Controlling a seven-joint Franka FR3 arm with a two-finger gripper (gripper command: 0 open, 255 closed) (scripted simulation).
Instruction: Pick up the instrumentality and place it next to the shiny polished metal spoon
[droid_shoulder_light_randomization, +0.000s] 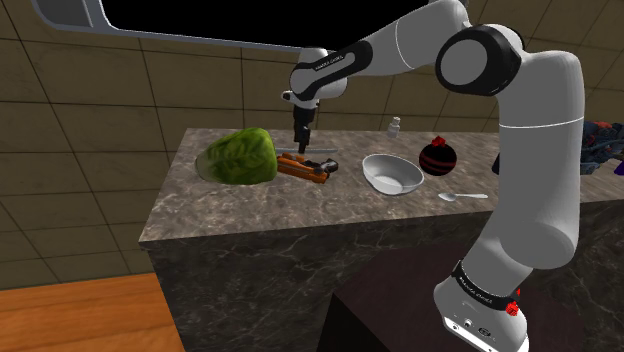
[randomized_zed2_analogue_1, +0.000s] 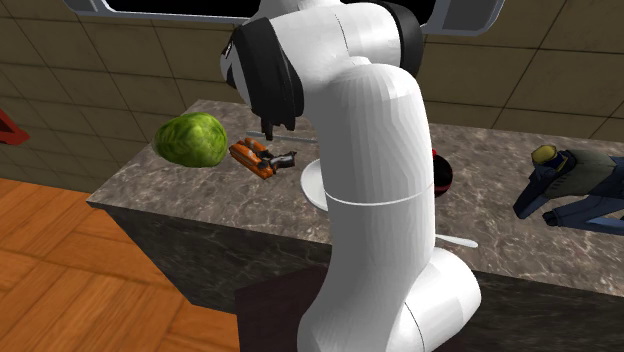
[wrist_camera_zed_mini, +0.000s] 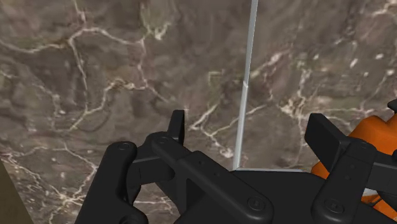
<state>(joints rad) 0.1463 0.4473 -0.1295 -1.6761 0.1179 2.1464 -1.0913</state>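
Note:
The instrumentality is an orange and black hand tool (droid_shoulder_light_randomization: 305, 167) (randomized_zed2_analogue_1: 258, 157) lying on the dark marble counter (droid_shoulder_light_randomization: 260, 210), just right of a green lettuce. My gripper (droid_shoulder_light_randomization: 301, 140) hangs just above the counter at the tool's far side. In the wrist view the gripper (wrist_camera_zed_mini: 251, 137) is open; its fingers (wrist_camera_zed_mini: 177, 127) stand wide apart over bare marble. A thin grey rod (wrist_camera_zed_mini: 245, 95) runs between them, untouched. The tool's orange body (wrist_camera_zed_mini: 375, 137) shows just outside one finger. The shiny spoon (droid_shoulder_light_randomization: 462, 196) (randomized_zed2_analogue_1: 455, 240) lies near the counter's front edge, toward the shoulder view's right.
A lettuce (droid_shoulder_light_randomization: 238, 156) (randomized_zed2_analogue_1: 192, 139) sits left of the tool. A white bowl (droid_shoulder_light_randomization: 392, 173), a black and red round object (droid_shoulder_light_randomization: 436, 156) and a small bottle (droid_shoulder_light_randomization: 395, 126) stand between tool and spoon. A dark blue object (randomized_zed2_analogue_1: 570, 185) lies at the counter's far right.

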